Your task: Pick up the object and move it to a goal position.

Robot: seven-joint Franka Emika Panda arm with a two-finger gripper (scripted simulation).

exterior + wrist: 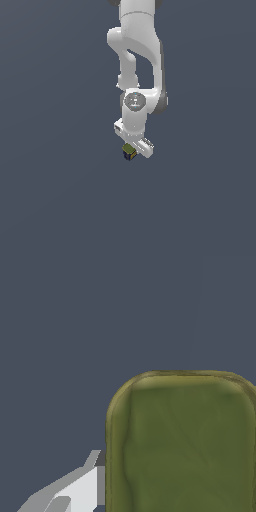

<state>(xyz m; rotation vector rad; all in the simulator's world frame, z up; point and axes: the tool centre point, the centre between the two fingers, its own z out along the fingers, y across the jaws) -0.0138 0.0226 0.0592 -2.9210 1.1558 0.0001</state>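
We saw the white gripper (pixel 131 151) pointed down with the small olive-topped block (pixel 129 151) right at its fingers. In the wrist view the block (pixel 185 446) filled the lower right of the frame against one finger (pixel 82 488). We couldn't tell if it was clamped.

Sim scene, not a real room. Flat uniform slate-grey backdrop (pixel 50 200) fills both views: no walls, furniture, floor seam or horizon. Only contents are a white Panda arm (pixel 137 60) with smooth, textureless render shading and a small olive-topped block (pixel 129 151) at its end. The wrist view shows the same plain grey behind the block's olive face.
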